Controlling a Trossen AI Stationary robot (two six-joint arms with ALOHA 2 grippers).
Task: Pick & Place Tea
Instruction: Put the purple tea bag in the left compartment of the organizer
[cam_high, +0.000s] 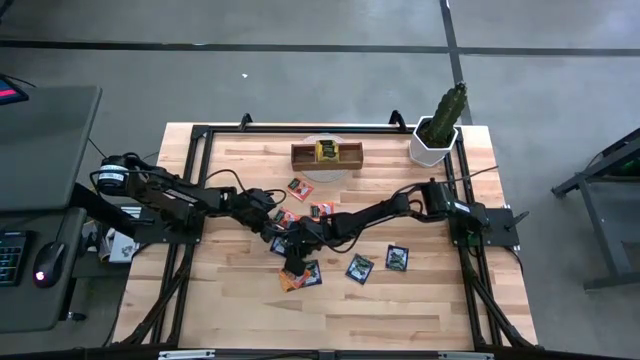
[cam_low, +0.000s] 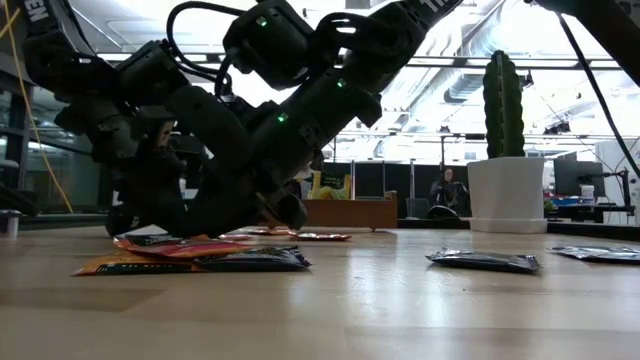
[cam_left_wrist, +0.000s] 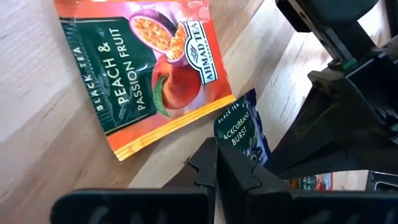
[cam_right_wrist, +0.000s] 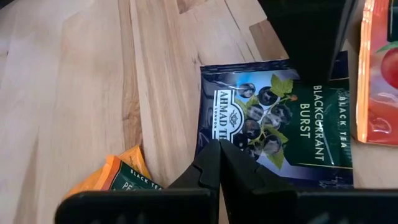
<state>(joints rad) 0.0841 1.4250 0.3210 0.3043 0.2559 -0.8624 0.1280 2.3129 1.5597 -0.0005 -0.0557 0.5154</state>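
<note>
My left gripper (cam_left_wrist: 216, 163), shut on the edge of a blackcurrant sachet, & right gripper (cam_right_wrist: 219, 163), fingers pinched together, empty, both low over the sachet pile (cam_high: 300, 272) well in front of the wooden tray (cam_high: 327, 156). Tray's middle holds one yellow sachet (cam_high: 326, 151); approx. ten sachets left on table, so early on.

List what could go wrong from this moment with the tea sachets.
1. Both arms crowd one spot: the left hand and right hand sit close together over the pile, so they may collide.
2. The blackcurrant sachet is pinched by its edge in the left hand, and the right hand's fingers are shut, so a pinch could slip.
3. The peach sachet overlaps a dark one; both might lift.
</note>
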